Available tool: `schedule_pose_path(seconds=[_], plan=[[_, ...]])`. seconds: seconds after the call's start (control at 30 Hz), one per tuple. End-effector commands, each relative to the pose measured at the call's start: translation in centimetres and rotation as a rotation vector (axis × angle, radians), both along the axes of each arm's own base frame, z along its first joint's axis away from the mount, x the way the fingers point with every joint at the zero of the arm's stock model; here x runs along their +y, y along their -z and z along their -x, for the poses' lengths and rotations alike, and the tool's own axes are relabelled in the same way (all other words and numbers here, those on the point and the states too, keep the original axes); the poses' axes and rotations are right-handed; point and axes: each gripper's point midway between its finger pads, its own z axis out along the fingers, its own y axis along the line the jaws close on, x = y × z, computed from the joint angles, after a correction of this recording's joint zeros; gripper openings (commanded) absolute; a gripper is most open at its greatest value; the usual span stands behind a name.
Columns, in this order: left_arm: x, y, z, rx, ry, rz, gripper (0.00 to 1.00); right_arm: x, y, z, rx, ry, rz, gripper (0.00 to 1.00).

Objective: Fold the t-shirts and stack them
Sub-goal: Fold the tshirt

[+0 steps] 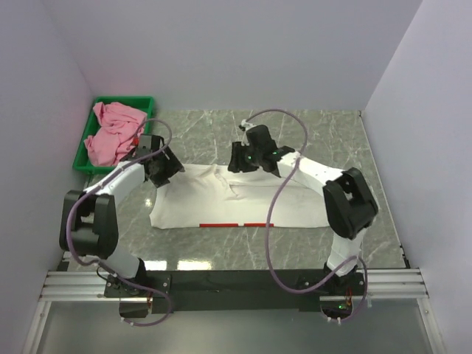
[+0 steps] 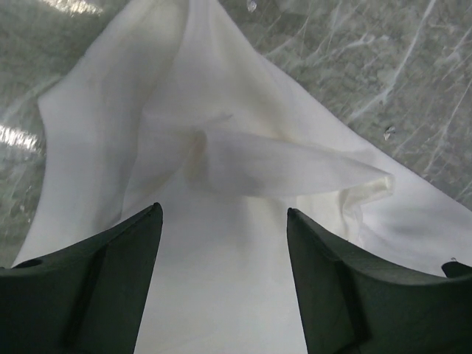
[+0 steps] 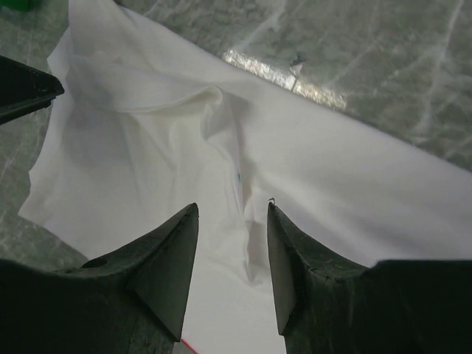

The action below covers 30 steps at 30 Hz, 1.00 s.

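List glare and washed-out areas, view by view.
Top external: even light, pale reflection on the grey marbled tabletop near its front edge. Left wrist: glare at top left; white fabric t-shirt nearly washed out. Right wrist: bright glare strip beyond the shirt's edge.

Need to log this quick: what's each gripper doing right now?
Left gripper: open, empty, over the large white fabric t-shirt.
Right gripper: open, empty, over it.

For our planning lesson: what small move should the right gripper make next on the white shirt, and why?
Probably lower the right gripper and close on the raised crease in the white shirt: its open jaws hang over that ridge, holding nothing.
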Motion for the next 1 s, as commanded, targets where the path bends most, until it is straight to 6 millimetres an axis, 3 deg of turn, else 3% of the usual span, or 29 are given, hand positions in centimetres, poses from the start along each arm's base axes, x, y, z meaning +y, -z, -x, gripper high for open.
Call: schedule_pose_path(seconds=[0.0, 0.27, 0.63, 0.97], plan=[[-0.6, -1.0, -2.7, -0.066, 0.049, -0.013, 0.74, 3.5, -1.5, -2.4, -0.091, -0.095, -0.032, 0.49], [-0.5, 1.6, -3.6, -0.010, 0.066, -0.036, 0.73, 6.7, 1.4, -4.3, -0.041, -0.146, -0.025, 0.49], [-0.9, 2.1, -3.5, -0.004, 0.082, -0.020, 0.70, 8.7, 3.6, -5.4, 0.006, -0.174, -0.032, 0.44], [-1.4, 1.5, -3.1, -0.010, 0.095, 0.008, 0.71, 8.3, 3.8, -5.6, -0.014, -0.188, 0.003, 0.05]])
